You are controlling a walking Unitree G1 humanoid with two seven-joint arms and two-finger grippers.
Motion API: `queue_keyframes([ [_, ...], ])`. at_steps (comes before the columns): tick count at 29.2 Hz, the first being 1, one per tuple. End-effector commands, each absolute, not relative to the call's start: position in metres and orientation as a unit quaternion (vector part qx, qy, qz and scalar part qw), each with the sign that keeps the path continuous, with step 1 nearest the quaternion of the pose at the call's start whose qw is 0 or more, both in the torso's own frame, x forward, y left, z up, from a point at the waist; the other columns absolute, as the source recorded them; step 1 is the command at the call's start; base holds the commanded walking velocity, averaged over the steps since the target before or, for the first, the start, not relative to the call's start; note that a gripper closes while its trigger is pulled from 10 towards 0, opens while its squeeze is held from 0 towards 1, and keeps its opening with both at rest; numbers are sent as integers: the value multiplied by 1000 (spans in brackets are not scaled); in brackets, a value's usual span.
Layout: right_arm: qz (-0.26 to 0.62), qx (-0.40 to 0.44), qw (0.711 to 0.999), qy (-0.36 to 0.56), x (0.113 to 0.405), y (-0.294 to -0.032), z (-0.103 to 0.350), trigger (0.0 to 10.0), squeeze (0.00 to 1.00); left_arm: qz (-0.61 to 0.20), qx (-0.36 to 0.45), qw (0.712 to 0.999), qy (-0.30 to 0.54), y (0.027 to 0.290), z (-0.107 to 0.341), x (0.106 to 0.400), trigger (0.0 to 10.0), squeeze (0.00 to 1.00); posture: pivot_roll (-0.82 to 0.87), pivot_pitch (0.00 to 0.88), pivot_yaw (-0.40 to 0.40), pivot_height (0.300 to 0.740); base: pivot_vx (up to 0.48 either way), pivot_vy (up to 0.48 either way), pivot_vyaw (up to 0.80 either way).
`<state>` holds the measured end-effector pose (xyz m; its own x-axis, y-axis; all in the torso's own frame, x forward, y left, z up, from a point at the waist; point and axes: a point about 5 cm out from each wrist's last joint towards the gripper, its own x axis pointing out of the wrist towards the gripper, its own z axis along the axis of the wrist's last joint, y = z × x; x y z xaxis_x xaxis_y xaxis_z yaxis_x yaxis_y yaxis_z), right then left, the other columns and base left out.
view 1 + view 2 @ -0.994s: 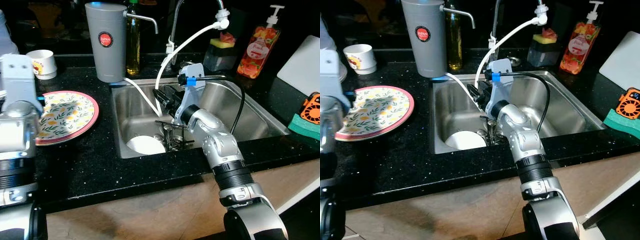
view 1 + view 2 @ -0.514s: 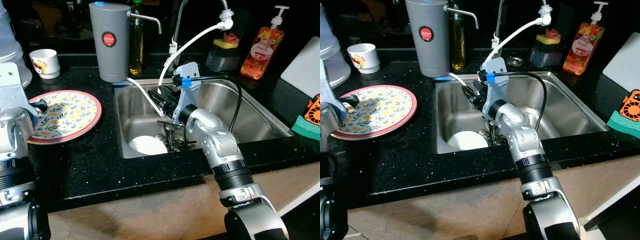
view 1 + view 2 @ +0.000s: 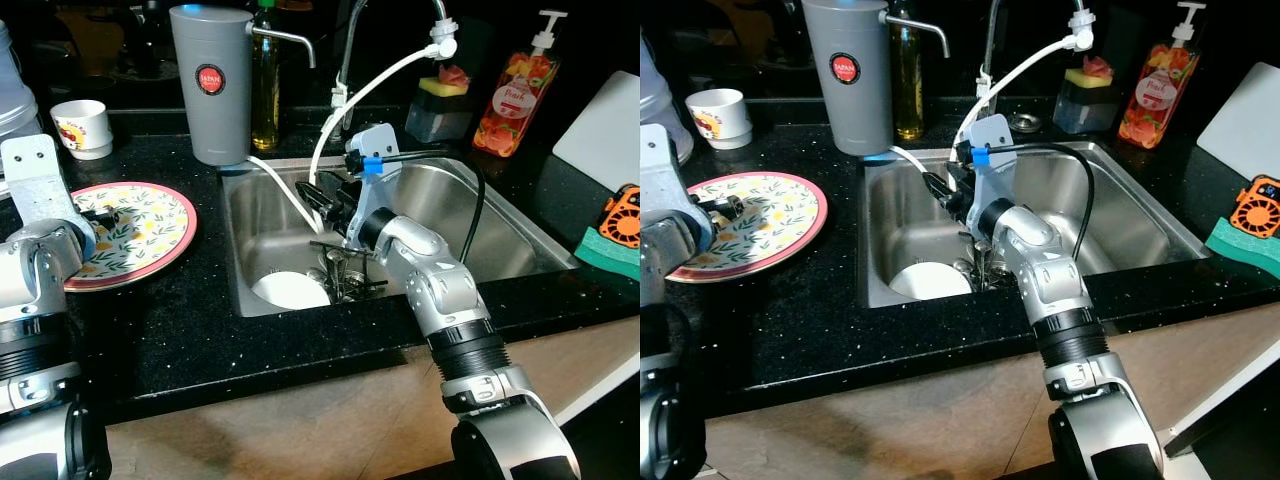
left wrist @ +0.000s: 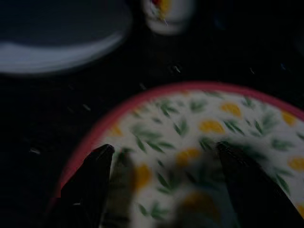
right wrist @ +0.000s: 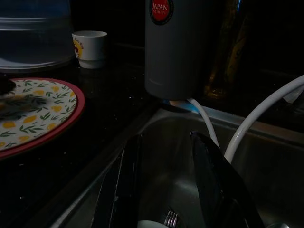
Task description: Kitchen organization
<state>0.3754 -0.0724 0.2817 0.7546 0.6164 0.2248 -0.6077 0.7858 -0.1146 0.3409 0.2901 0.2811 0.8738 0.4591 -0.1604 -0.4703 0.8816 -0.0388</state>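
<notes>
Plate: the plate (image 3: 128,232) lies flat on the black counter (image 3: 200,330), left of the sink (image 3: 500,235), with a cup (image 3: 80,127) behind it.
Left gripper: our left gripper (image 4: 164,156) hangs just over the plate's near-left part, fingers spread wide with nothing between them.
Key relation: the plate lies directly under and ahead of our left fingers; its rim curves just beside one fingertip (image 4: 102,154), so a grip on the edge seems the shorter way in. Whether a tip already touches the plate we cannot tell, as the wrist view is dim and blurred.
Right gripper: our right gripper (image 5: 166,190) hangs over the sink, fingers parted and empty, above a white dish (image 3: 290,290) and some cutlery (image 3: 338,272).
Nearer arm: left for the plate, right for the sink things.
Room: open counter lies in front of the plate; a grey canister (image 3: 212,80) and white hoses (image 3: 350,100) crowd the sink's back-left corner.
</notes>
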Motion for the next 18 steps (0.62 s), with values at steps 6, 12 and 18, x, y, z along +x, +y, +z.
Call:
queue_keyframes([
  [6, 331, -24, 934, -131, 375, -71, 287, 10000, 0, 260, -23, 962, 77, 299, 283, 337, 10000, 0, -11, 107, -39, 740, 0, 0, 0],
  [12, 334, -27, 933, -131, 375, -71, 287, 10000, 0, 269, -21, 958, 92, 301, 279, 335, 10000, 0, -11, 107, -40, 740, 0, 0, 0],
  [18, 337, -33, 932, -131, 375, -71, 287, 10000, 0, 274, -31, 955, 106, 304, 272, 335, 10000, 0, -11, 107, -40, 740, 0, 0, 0],
])
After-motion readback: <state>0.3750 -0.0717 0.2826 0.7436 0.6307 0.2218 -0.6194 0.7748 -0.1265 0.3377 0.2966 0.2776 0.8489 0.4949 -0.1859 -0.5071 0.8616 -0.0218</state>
